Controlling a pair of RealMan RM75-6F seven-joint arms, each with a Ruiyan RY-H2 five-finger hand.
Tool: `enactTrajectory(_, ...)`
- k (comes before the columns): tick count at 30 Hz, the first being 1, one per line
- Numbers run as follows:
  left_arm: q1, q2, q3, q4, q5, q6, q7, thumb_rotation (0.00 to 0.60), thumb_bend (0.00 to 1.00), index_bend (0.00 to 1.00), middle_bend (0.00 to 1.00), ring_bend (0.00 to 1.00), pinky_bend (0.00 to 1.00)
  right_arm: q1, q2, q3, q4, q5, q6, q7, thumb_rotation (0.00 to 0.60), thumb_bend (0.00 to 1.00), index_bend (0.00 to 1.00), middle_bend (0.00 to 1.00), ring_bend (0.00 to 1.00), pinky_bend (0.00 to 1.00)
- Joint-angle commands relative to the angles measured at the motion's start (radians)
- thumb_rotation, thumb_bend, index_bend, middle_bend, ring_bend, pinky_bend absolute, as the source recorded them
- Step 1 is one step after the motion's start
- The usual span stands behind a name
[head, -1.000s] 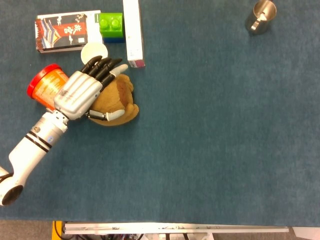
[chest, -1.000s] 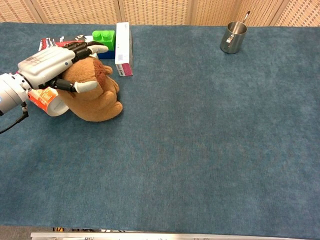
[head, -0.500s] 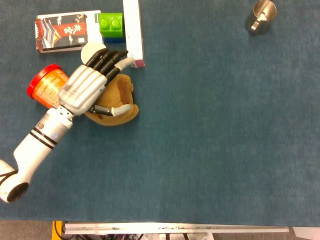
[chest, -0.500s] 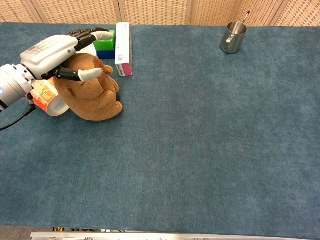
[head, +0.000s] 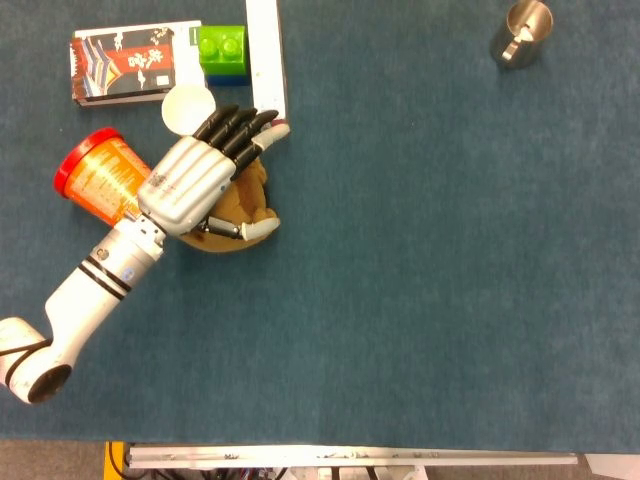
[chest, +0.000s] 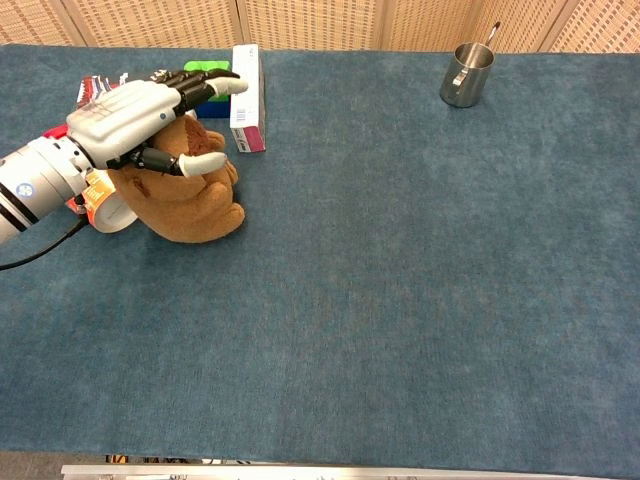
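My left hand (head: 192, 182) hovers over a brown plush toy (head: 252, 196) at the table's left side, with its fingers stretched out and the thumb apart, and it holds nothing. In the chest view the left hand (chest: 135, 115) sits just above the plush toy (chest: 195, 205), thumb by the toy's head. The fingertips reach toward the near end of a long white box (head: 266, 60). The hand covers most of the toy in the head view. My right hand is in neither view.
An orange can (head: 95, 176) lies on its side left of the toy. Behind are a white disc (head: 187, 106), a green block (head: 222, 46) and a printed flat box (head: 130, 62). A metal cup (head: 522, 32) stands far right.
My left hand has slid rightward across the toy, its fingertips coming closer to the white box's end. The toy stays where it was.
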Motion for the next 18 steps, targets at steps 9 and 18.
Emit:
enactTrajectory(9, -0.003, -0.022, 0.004, 0.027, -0.024, -0.017, 0.03, 0.156, 0.14, 0.04, 0.05, 0.02, 0.01, -0.005, -0.002, -0.003, 0.004, -0.001, 0.002, 0.007, 0.6, 0.12, 0.29, 0.3, 0.18, 0.21)
enactTrajectory(18, -0.008, -0.03, -0.008, 0.044, -0.051, -0.024, 0.048, 0.156, 0.14, 0.04, 0.05, 0.02, 0.01, -0.006, 0.001, -0.002, 0.0, -0.005, 0.005, 0.007, 0.6, 0.12, 0.29, 0.3, 0.18, 0.21)
